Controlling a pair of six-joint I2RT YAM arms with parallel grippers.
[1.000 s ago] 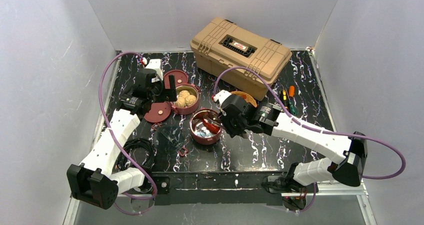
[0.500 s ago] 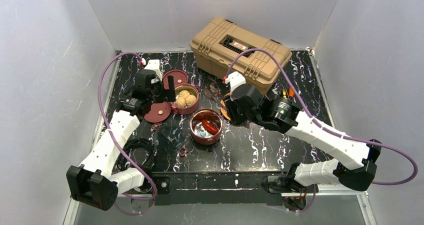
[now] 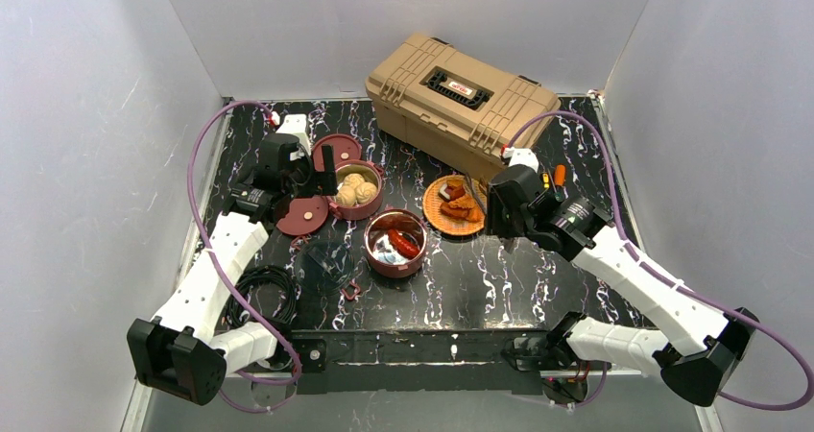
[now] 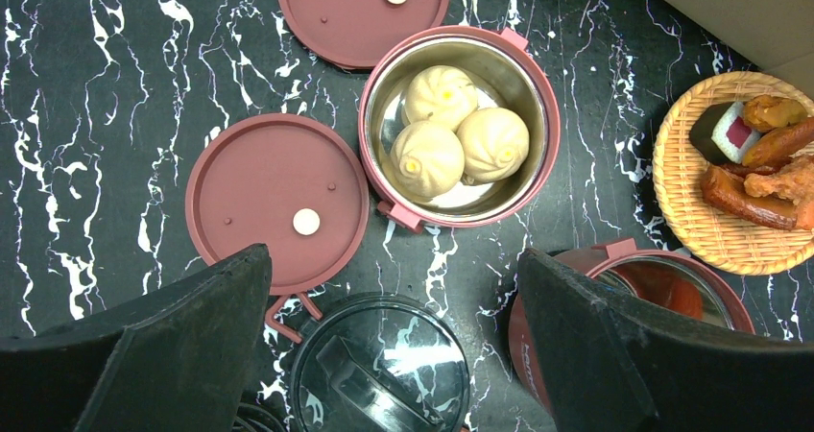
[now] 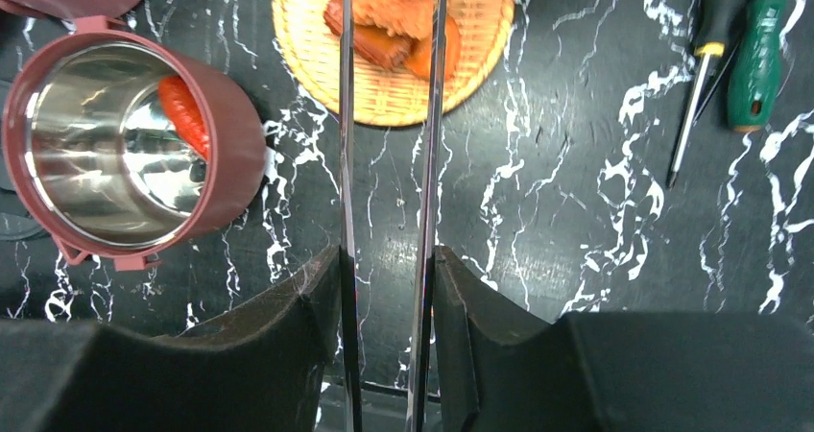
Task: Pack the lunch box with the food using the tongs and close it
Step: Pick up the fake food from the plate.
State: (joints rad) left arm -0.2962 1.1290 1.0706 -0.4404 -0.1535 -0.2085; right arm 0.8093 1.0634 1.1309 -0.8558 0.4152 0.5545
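1. The right gripper (image 5: 389, 259) is clenched on the tongs (image 5: 344, 144). Both slim arms pass between its fingers and run straight up the right wrist view with a gap between them.
2. The tongs' arms reach over the plate (image 5: 384, 101) at the top centre of that view, one on each side of the orange chunks (image 5: 394, 14). Their tips lie past the top edge, so I cannot tell whether they touch the food.
3. In the top view the right gripper (image 3: 499, 206) sits just right of the plate (image 3: 437, 223), near the middle of the table (image 3: 480, 278).
4. The left gripper (image 4: 394, 259) is released, its jaws spread wide with nothing between them. In the top view it is left of centre (image 3: 322, 168).
5. The lunch box lies in separate pieces. The bun bowl (image 4: 549, 134), upper centre of the left wrist view, holds three buns (image 4: 451, 130).
6. The second bowl (image 5: 235, 154), at the left of the right wrist view, holds one red chunk (image 5: 182, 110). In the top view it stands below the bun bowl and left of the plate (image 3: 394, 271).
7. Two lids lie flat with the dot up. One lid (image 4: 278, 202) is just left of the bun bowl, and the other lid (image 4: 363, 10) is at the top edge, just beside that bowl.
8. A clear round cover (image 4: 379, 365) lies at the bottom centre of the left wrist view.
9. The toolbox (image 3: 461, 101) stands at the top centre of the top view. The screwdrivers (image 5: 754, 58) lie at the upper right of the right wrist view.
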